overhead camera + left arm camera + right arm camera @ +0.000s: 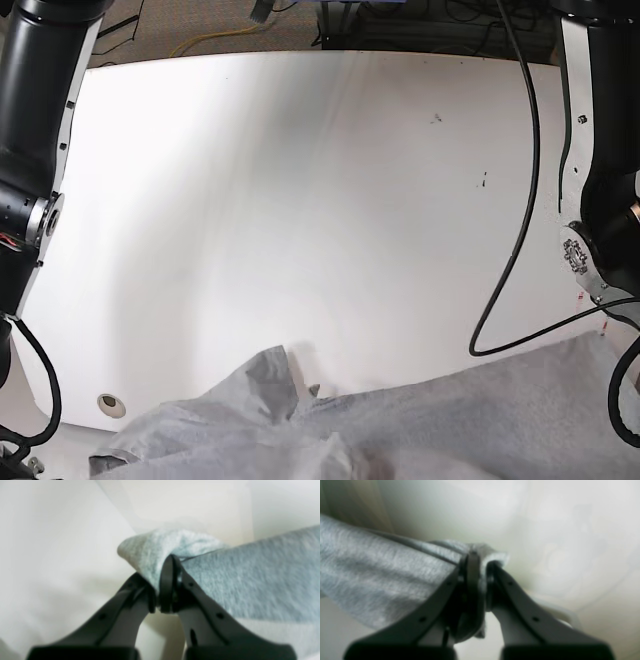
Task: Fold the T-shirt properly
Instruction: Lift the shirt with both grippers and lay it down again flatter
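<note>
Grey cloth of the T-shirt [420, 425] is seen nearest in the base view, heaped along the worktop's [300, 200] near edge from 7 to 4 o'clock, with one crumpled peak raised near 6 o'clock. In the left wrist view, the left gripper [162, 580] is clamped on a bunched fold of the T-shirt [250, 580], the jaws pressed together on the cloth, which stretches away toward 3 o'clock. In the right wrist view, the right gripper [482, 575] is likewise clamped on a fold of the T-shirt [382, 580], the cloth trailing toward 9 o'clock. Farther off, bare white worktop is shown, with cables [520, 200] hung at 2 o'clock.
</note>
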`<state>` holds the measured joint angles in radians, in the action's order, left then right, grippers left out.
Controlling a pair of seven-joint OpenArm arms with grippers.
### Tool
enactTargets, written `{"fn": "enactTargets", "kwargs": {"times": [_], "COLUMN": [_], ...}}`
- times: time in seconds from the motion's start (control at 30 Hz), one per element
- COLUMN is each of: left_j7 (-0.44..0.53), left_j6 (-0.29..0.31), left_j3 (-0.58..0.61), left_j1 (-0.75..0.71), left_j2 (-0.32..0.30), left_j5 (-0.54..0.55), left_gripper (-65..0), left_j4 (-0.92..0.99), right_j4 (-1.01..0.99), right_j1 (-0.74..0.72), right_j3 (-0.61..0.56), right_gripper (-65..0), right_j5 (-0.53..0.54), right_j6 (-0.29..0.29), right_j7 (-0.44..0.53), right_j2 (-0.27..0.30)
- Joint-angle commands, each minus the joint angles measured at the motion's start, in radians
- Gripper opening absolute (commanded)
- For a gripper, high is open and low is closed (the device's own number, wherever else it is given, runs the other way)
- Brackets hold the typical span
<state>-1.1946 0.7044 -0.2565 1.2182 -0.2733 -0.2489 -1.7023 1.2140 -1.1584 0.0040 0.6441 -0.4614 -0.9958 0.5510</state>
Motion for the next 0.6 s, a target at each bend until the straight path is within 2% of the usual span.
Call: {"fn": "enactTargets", "kwargs": {"times": [0.0, 0.07, 0.23, 0.43, 0.57], "left_j7": [-0.021, -0.061, -0.195, -0.202, -0.202], "left_j6": [-0.006, -0.006, -0.006, -0.006, -0.006], "left_j3": [0.018, 0.019, 0.07, 0.078, 0.062], "left_j1": [0.004, -0.047, -0.193, -0.404, -0.561], "left_j2": [-0.002, -0.001, 0.016, 0.022, 0.021], "left_j5": [-0.005, -0.005, -0.003, -0.003, -0.005], "left_gripper": [-65.0, -65.0, -65.0, -65.0, -65.0], "left_j4": [-0.034, -0.072, -0.212, -0.302, -0.312], "right_j4": [0.016, 0.042, 0.077, 0.146, 0.203], "right_j1": [0.007, 0.062, 0.283, 0.505, 0.654], "right_j3": [0.008, 0.02, 0.147, 0.251, 0.308], "right_gripper": [-65.0, -65.0, -65.0, -65.0, -65.0], "right_j5": [-0.004, 0.026, 0.112, 0.139, 0.141], "right_j6": [-0.003, -0.003, -0.003, -0.003, -0.003], "right_j7": [-0.013, -0.024, -0.03, -0.03, -0.03], "right_j2": [0.008, 0.016, 0.037, 0.033, -0.004]}}
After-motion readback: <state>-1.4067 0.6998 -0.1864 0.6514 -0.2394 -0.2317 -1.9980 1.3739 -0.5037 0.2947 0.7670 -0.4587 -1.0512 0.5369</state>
